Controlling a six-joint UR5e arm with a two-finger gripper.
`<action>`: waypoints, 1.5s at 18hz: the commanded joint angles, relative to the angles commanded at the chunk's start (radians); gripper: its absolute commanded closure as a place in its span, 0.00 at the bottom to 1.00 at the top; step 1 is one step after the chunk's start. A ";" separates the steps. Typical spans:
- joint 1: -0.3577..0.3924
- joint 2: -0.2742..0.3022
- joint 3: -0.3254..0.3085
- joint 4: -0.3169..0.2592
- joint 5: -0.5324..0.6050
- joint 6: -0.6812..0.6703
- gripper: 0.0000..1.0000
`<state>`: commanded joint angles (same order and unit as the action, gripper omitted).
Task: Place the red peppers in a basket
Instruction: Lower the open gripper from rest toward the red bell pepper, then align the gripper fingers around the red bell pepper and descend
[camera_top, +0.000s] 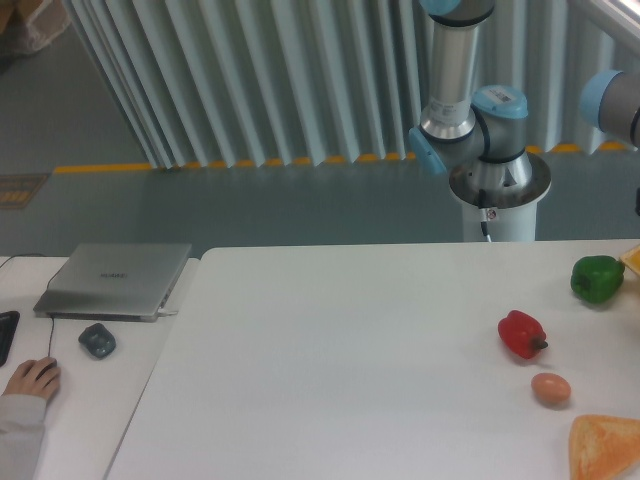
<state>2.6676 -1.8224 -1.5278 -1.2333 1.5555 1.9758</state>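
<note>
The red pepper (521, 333) is small and glossy with a short dark stem pointing right. It lies on the white table (330, 380) at the right. No basket shows in this view. The arm's base (497, 195) and lower joints stand behind the table's far edge, and the arm runs up and out of the frame. The gripper is out of view.
A green bell pepper (597, 278) sits at the far right. A brown egg (551, 389) lies just in front of the red pepper. An orange piece (606, 447) lies at the bottom right corner. A closed laptop (116, 280), a mouse (97, 340) and a person's hand (30, 380) are at the left.
</note>
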 joint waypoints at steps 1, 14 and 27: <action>-0.002 0.000 0.000 -0.002 0.003 0.000 0.00; -0.164 0.031 -0.095 0.075 0.013 0.038 0.00; -0.548 -0.008 -0.115 0.064 0.543 0.305 0.00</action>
<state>2.1200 -1.8301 -1.6428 -1.1689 2.0982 2.2807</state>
